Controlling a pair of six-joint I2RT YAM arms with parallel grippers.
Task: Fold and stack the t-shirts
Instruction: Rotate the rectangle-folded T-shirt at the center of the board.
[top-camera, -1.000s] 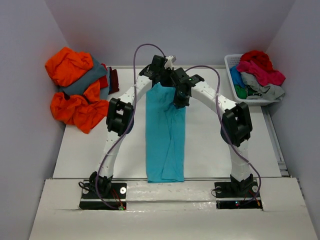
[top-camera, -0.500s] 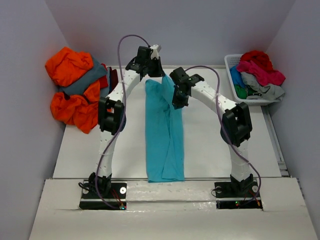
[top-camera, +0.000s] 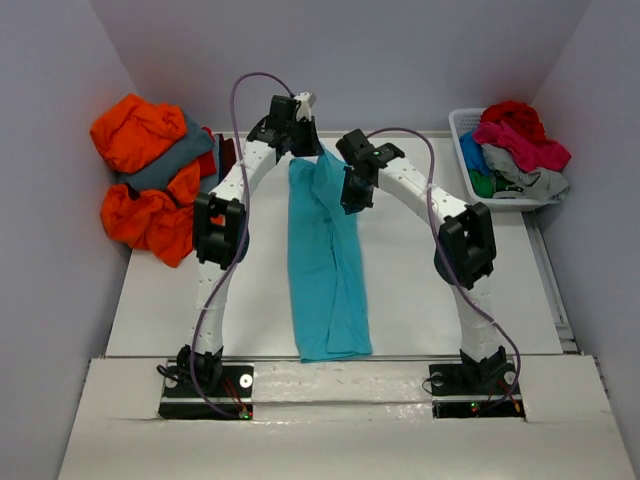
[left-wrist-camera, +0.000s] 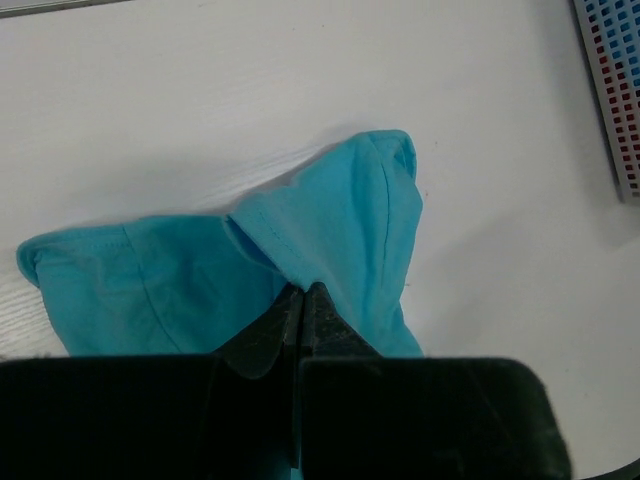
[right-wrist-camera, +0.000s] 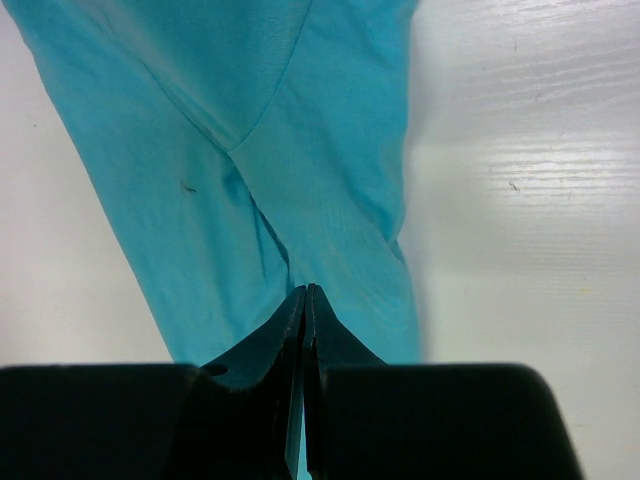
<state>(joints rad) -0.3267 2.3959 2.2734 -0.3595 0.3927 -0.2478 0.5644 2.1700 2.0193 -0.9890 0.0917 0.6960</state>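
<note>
A turquoise t-shirt (top-camera: 325, 270) lies as a long narrow strip down the middle of the table, from the far end to the near edge. My left gripper (top-camera: 300, 152) is shut on the middle of its far end; in the left wrist view the cloth (left-wrist-camera: 340, 220) bunches up at the closed tips (left-wrist-camera: 303, 290). My right gripper (top-camera: 352, 200) is shut on the middle of the strip a little nearer. The right wrist view shows the fabric (right-wrist-camera: 250, 150) hanging from the closed tips (right-wrist-camera: 306, 290). The far left corner lies on the table.
Orange t-shirts (top-camera: 140, 135), a slate grey one (top-camera: 165, 168) and a maroon one (top-camera: 227, 160) are heaped at the far left. The white basket (top-camera: 462, 128) at the far right holds red (top-camera: 515, 115), pink (top-camera: 520, 142), light grey (top-camera: 535, 182) and green (top-camera: 483, 186) shirts.
My left gripper has moved back and left, carrying the shirt's far end apart from the right gripper. The right gripper shifted slightly left. The shirt's far end has spread wider.
</note>
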